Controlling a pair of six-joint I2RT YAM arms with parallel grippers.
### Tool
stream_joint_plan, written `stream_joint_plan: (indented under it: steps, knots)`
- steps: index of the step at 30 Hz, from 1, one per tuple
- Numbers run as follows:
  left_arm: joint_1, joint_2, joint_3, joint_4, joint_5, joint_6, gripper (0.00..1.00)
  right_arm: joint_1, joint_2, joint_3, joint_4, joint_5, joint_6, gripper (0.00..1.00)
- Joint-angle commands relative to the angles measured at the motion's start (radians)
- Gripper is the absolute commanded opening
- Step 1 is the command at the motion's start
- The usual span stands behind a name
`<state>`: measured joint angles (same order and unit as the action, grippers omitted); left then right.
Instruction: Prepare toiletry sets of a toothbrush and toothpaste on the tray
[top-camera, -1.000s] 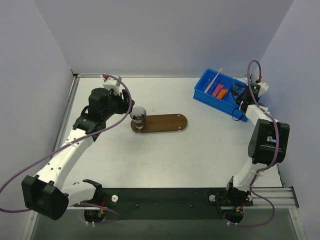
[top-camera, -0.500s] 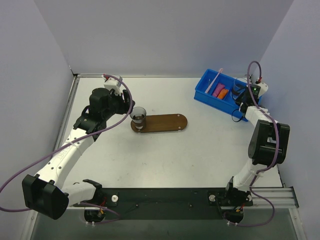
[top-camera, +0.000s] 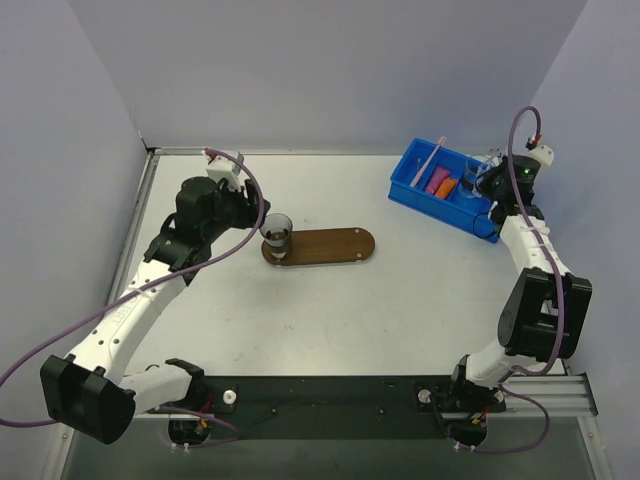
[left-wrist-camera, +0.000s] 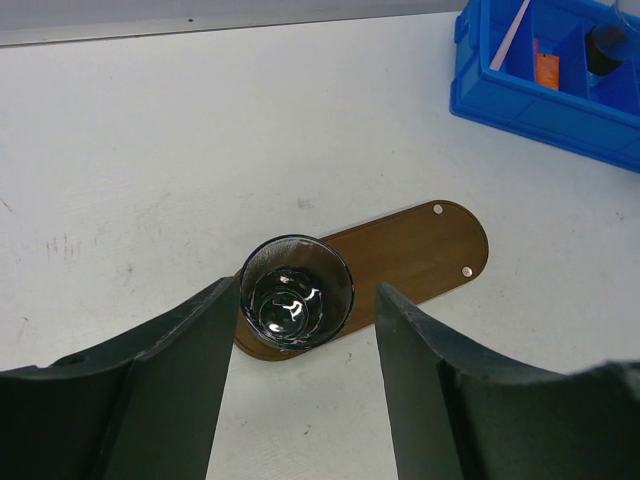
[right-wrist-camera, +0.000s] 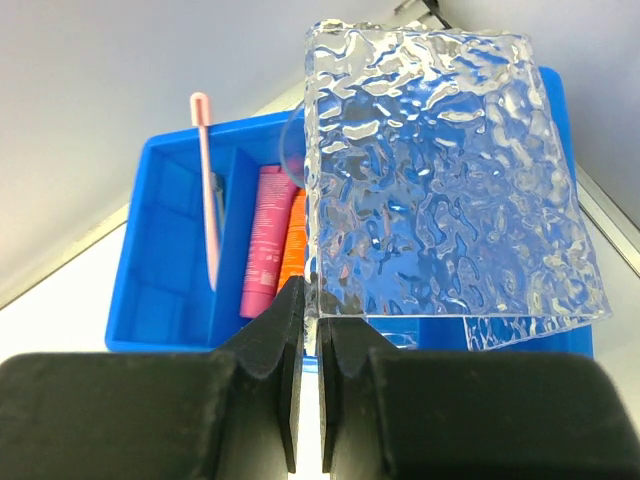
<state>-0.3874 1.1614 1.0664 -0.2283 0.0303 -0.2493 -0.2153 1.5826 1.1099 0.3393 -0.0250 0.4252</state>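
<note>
White table (top-camera: 400, 300); right jaws pinch clear textured cup (right-wrist-camera: 440, 170) over blue bin (right-wrist-camera: 160, 270).

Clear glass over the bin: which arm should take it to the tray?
Right: the right gripper is shut on the clear glass above the blue bin; left gripper stands open above the other glass on the tray.

Bright, even, diffuse light from above; faint soft shadows beneath left arm (top-camera: 130, 310) on table (top-camera: 400, 300). Top view sharp edge to edge. Specular glints inside glass (left-wrist-camera: 296, 293), heavy sparkle across textured clear cup (right-wrist-camera: 440, 170). Near-lens fingers (right-wrist-camera: 120, 420) of right gripper (right-wrist-camera: 311, 308) dark, slightly soft; blue bin (right-wrist-camera: 160, 300) saturated, crisp.
</note>
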Motion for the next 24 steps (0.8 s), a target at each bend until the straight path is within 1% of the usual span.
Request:
stream_joint_plan:
  steps: [1, 4, 5, 6, 8, 12, 13, 15, 16, 18, 19, 21, 22, 23, 24]
  knots:
    - [-0.011, -0.040, 0.017, 0.030, 0.025, 0.025, 0.66, 0.013, -0.140, -0.002, 0.090, -0.091, -0.011, 0.00]
    - [-0.022, -0.046, 0.014, 0.044, 0.063, 0.034, 0.66, 0.024, -0.215, -0.016, 0.075, -0.189, -0.009, 0.00]
    - [-0.027, -0.049, 0.014, 0.050, 0.074, 0.038, 0.66, 0.024, -0.229, -0.019, 0.073, -0.279, 0.003, 0.00]
    - [-0.031, -0.051, 0.012, 0.053, 0.082, 0.039, 0.66, 0.030, -0.248, -0.019, 0.067, -0.323, 0.007, 0.00]
    - [-0.045, -0.055, 0.009, 0.064, 0.111, 0.048, 0.66, 0.057, -0.298, -0.018, 0.027, -0.421, 0.000, 0.00]
    - [-0.064, -0.046, 0.013, 0.083, 0.198, 0.055, 0.66, 0.140, -0.366, -0.001, -0.101, -0.538, -0.035, 0.00]
    - [-0.067, -0.040, 0.018, 0.083, 0.248, 0.054, 0.66, 0.155, -0.389, -0.002, -0.141, -0.568, -0.042, 0.00]
    - [-0.077, -0.022, 0.033, 0.075, 0.295, 0.054, 0.66, 0.204, -0.417, -0.018, -0.172, -0.654, -0.048, 0.00]
    - [-0.080, -0.017, 0.041, 0.075, 0.351, 0.053, 0.66, 0.209, -0.424, -0.027, -0.193, -0.680, -0.048, 0.00]
    - [-0.085, -0.008, 0.044, 0.092, 0.410, 0.041, 0.67, 0.273, -0.443, -0.041, -0.227, -0.769, -0.052, 0.00]
    - [-0.087, -0.008, 0.040, 0.112, 0.463, 0.029, 0.67, 0.293, -0.449, -0.050, -0.241, -0.803, -0.060, 0.00]
    - [-0.096, 0.001, 0.040, 0.130, 0.525, 0.009, 0.70, 0.342, -0.463, -0.058, -0.284, -0.872, -0.081, 0.00]
    - [-0.096, 0.006, 0.041, 0.154, 0.595, -0.001, 0.71, 0.359, -0.467, -0.059, -0.304, -0.885, -0.092, 0.00]
    - [-0.096, 0.020, 0.041, 0.173, 0.633, -0.016, 0.72, 0.373, -0.469, -0.058, -0.327, -0.894, -0.104, 0.00]
    - [-0.096, 0.027, 0.040, 0.190, 0.672, -0.048, 0.72, 0.405, -0.473, -0.055, -0.388, -0.901, -0.121, 0.00]
